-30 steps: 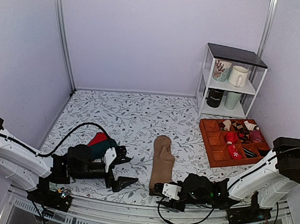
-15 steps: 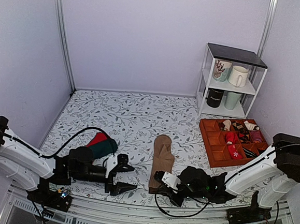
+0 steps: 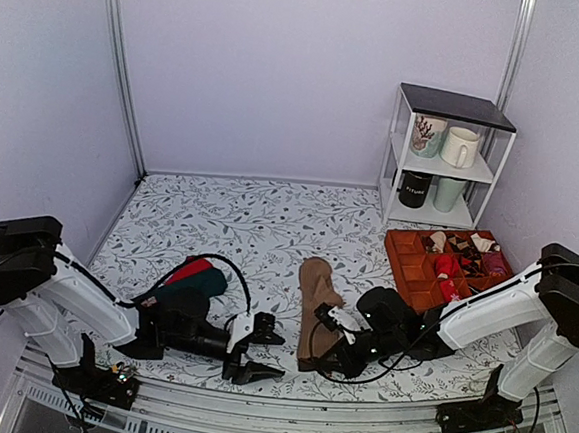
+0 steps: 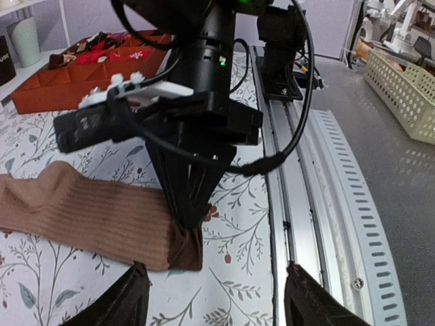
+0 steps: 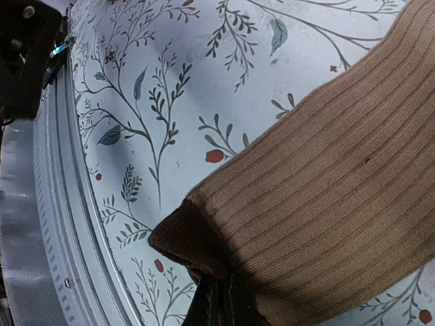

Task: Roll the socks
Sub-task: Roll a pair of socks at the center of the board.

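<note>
right claw [image 3: 316,355]: pressed together, pinching the near cuff corner of the socks; in its own wrist view the fingertips meet at the bottom edge [image 5: 219,300] with knit caught between them
right claw, from the left wrist: dark fingers taper down to one point [image 4: 187,219] on the darker cuff corner, which is bunched there
left claw [image 3: 257,350]: spread, nothing between the fingers, low over the table, just left of the socks' near end, not touching them
left claw, own view: two dark fingertips at the bottom corners [image 4: 217,302], bare cloth between them, cuff just ahead
socks [image 3: 315,297]: tan-brown ribbed pair, one long flat strip, middle of the table toward the near side, rounded toe at the far end, cuff at the near end by the rail
socks, close views: flat on the cloth [image 4: 88,212], [image 5: 326,224]; only the pinched corner is puckered
roll: none started, strip lies full length
table [image 3: 239,223]: white cloth with grey leaf print and small red buds
red and green socks [image 3: 190,279]: lying behind the left arm, well left of the tan pair
tray [image 3: 403,274]: orange, divided, right side, small rolled socks in the compartments, apart from the tan pair
shelf [image 3: 445,154]: white, far right corner, mugs [image 3: 460,147] on it
rail [image 4: 326,204]: metal, slotted, along the near edge
basket [image 4: 408,85]: pale, perforated, off the table in the left wrist view
</note>
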You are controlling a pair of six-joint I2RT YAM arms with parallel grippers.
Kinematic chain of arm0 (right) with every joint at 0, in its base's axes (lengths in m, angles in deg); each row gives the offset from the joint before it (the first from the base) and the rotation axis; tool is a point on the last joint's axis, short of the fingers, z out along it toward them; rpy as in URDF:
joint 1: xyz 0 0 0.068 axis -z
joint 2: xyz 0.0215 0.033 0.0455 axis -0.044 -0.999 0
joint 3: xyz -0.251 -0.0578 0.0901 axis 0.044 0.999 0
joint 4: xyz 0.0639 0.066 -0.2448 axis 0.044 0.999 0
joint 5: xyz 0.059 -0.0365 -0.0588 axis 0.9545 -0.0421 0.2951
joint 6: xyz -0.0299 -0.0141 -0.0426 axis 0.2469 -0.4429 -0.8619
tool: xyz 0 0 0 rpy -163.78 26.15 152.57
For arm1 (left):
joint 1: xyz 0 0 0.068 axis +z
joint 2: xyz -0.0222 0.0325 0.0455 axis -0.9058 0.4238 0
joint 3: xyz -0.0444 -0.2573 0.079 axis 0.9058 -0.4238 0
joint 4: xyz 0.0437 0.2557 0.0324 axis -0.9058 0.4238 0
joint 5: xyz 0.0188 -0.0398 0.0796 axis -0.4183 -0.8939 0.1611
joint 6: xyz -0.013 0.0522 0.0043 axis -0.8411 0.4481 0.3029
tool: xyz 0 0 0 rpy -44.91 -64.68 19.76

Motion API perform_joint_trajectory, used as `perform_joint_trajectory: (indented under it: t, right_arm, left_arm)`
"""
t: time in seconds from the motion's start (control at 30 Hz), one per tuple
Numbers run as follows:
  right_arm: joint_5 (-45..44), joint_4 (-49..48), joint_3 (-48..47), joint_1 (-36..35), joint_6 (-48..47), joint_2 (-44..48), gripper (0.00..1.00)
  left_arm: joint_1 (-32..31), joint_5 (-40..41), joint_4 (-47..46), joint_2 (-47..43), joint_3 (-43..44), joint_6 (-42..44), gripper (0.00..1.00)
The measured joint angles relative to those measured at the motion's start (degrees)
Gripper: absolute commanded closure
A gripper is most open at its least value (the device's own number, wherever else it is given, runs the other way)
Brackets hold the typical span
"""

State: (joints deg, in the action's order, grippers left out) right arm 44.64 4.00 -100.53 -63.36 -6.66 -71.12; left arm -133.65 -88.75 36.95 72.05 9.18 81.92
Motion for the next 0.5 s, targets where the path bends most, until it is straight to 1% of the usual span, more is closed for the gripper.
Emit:
perform_joint_trajectory:
  t: [0.2,0.5]
  right_arm:
    - [5.2,0.0,-1.7,0.9,4.4,-2.4,1.0]
    - [7.5,1.0,-1.9,1.3,7.5,-2.7,1.0]
  left_arm:
    - [-0.4,-1.3,-1.9,5.8,4.2,2.4,0.38]
    - [-0.5,-3.6,-4.4,15.3,7.8,3.1,0.42]
